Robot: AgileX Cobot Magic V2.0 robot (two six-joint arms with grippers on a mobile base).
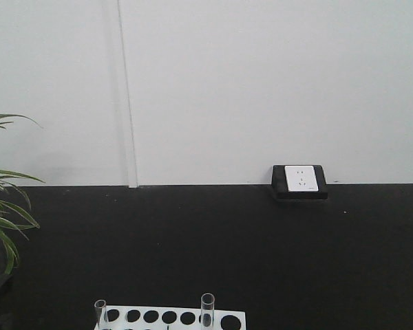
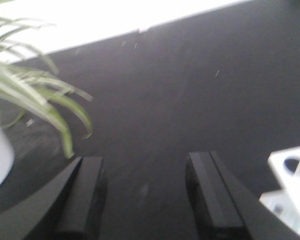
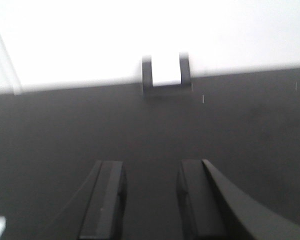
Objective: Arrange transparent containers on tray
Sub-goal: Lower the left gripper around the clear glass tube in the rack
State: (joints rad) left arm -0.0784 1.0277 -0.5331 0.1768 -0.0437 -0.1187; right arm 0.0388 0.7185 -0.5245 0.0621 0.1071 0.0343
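Roughly upright, two test tubes [image 1: 207,310] stand in rack [image 1: 169,317].

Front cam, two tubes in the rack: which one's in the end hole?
The left tube, in the rack's left corner hole. The other tube stands several holes to its right, with empty holes between them.

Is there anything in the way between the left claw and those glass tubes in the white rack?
Nothing visible. The open left gripper has only bare black table between it and the rack holding the tubes, off to its right. The plant is on the opposite side.
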